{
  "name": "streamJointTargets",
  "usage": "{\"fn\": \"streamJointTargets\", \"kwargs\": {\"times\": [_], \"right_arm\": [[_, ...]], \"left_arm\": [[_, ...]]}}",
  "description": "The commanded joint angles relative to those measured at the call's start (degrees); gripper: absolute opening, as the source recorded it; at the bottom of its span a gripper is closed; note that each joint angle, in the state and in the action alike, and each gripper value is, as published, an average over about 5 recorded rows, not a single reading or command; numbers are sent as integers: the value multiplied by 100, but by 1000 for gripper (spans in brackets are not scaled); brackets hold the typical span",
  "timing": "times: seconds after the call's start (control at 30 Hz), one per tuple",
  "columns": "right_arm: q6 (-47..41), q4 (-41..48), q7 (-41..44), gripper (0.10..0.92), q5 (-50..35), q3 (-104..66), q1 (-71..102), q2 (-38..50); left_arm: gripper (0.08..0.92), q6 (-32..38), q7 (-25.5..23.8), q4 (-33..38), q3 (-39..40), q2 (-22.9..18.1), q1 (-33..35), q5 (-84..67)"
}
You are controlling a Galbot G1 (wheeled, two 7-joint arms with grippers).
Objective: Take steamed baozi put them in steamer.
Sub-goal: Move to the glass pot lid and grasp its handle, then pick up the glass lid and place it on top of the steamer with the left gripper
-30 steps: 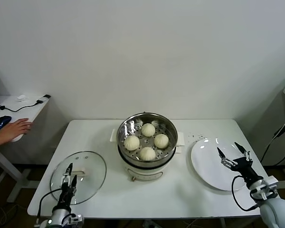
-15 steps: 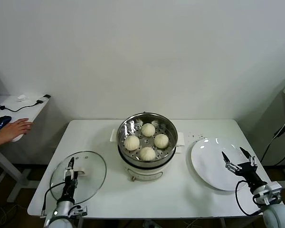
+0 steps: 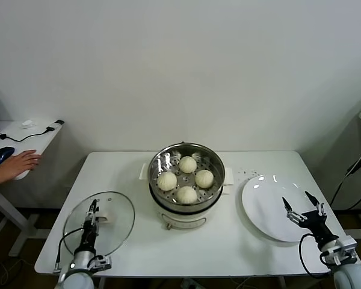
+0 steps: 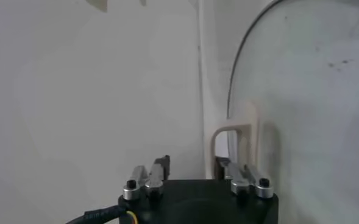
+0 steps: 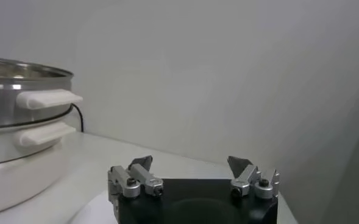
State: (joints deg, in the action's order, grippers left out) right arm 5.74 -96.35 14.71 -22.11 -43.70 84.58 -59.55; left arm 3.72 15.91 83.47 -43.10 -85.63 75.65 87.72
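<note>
Baozi: all four baozi (image 3: 187, 179) sit on the perforated tray inside the steamer (image 3: 186, 158), spaced apart, none touching the wall that you can see.
Steamer: mid-counter, uncovered, its white side handles (image 5: 47, 98) showing in your right wrist view.
Progress: judged from how things lie, your loading looks done; the plate (image 3: 266, 208) on your right is bare.
Lid: the glass lid (image 3: 99, 224) lies flat on the counter (image 3: 138, 247) at your left, white handle (image 4: 235, 143) up.
Left gripper: your left gripper (image 3: 91, 220) hangs over the lid right at that handle, well apart from the baozi; jaws look narrowed in the head view, but you cannot tell whether they grip the handle.
Right gripper: your right gripper (image 3: 303, 208) hovers above the plate's near edge, jaws spread wide and holding nothing, steamer well off to its side.
Risk one: if you go for the lid, a shallow pinch on that thin handle could let the glass slip and drop.
Risk two: a tilted lid could clip the steamer rim or squash a bun top.
Risk three: swing the right arm inward carelessly and it may knock the plate.
</note>
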Motion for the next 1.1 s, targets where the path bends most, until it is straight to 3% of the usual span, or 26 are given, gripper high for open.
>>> {"fn": "streamJointTargets", "kwargs": {"times": [0.03, 0.27, 0.43, 0.63, 0.83, 0.93, 1.1], "right_arm": [[32, 32, 7, 823, 75, -25, 9, -30], [51, 84, 17, 823, 77, -58, -21, -27], [75, 156, 67, 823, 92, -74, -86, -27], [100, 273, 101, 823, 116, -103, -211, -30], [112, 372, 101, 823, 114, -128, -334, 4], [111, 428, 97, 823, 133, -105, -416, 21], [110, 499, 69, 823, 231, 3, -558, 63]], "left_arm": [[463, 13, -22, -131, 7, 30, -66, -177], [264, 16, -30, 262, 24, 65, 70, -406], [153, -47, -249, 1198, 62, 189, 487, -806], [149, -335, -604, 2583, -24, 467, 1231, -1181], [149, -1204, -822, 3837, -26, 864, 1822, -1401], [149, -1756, -916, 4233, 232, 1182, 1848, -1539], [149, -2911, -1132, 4394, 1353, 1957, 1432, -1539]]}}
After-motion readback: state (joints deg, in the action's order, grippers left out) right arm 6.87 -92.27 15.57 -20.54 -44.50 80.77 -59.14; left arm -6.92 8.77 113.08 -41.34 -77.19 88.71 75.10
